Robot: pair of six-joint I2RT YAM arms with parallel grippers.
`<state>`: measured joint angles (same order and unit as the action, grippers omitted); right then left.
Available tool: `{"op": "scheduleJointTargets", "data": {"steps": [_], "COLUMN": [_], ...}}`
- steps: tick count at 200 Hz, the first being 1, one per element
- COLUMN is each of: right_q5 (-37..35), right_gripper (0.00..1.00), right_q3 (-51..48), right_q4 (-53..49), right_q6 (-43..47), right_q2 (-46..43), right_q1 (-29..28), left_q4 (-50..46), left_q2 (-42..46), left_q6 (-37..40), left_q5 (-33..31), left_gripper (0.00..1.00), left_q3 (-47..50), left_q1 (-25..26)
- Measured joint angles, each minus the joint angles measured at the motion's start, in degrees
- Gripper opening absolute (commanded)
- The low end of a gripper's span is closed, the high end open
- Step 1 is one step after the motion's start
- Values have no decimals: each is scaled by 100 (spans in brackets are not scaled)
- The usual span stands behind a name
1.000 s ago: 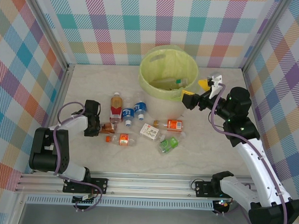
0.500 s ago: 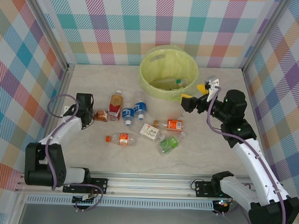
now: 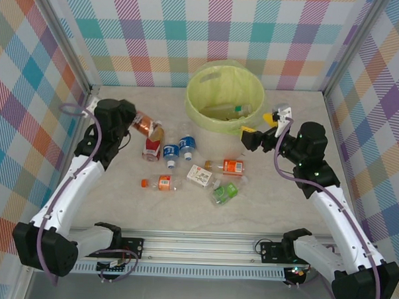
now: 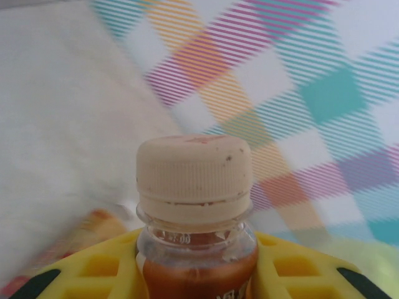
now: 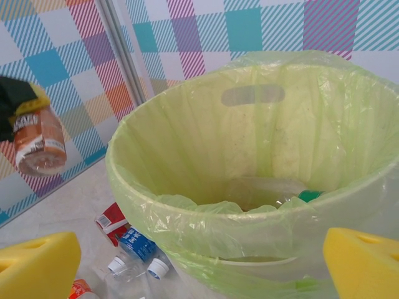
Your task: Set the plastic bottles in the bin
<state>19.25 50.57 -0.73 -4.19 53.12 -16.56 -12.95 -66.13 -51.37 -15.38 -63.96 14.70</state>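
1. Few binned bottles already lay in bin, far centre.
2. Left claw pinched brown bottle, held aloft left of bin.
3. Right claw spread, empty, beside bin.
4. Approx. seven loose bottles lay mid-bench, not yet binned.

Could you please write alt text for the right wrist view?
A bag-lined bin stands close before the open right gripper, a few bottles in it. At left, the left gripper holds a brown bottle in the air; more bottles lie on the table.
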Motion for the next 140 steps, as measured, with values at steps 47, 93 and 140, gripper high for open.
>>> {"op": "scheduleJointTargets", "data": {"steps": [47,93,140], "right_q5": [-251,-350,-472], "right_gripper": [100,100,100], "right_q3": [-470,-527,-535], "right_q4": [251,245,212], "right_q6": [-26,24,-57], "right_q2": [-424,-704,-767], "right_q1": [0,0,0], "left_q4": [957,1346,1165], "left_q2": [-896,-1720,-3086], "left_q6": [1241,2024,2680], "left_q5": [549,909,1025], "left_gripper": [0,0,0], "left_q3": [-1207,-2065,-3567], "left_q1": [1034,1469,1681]}}
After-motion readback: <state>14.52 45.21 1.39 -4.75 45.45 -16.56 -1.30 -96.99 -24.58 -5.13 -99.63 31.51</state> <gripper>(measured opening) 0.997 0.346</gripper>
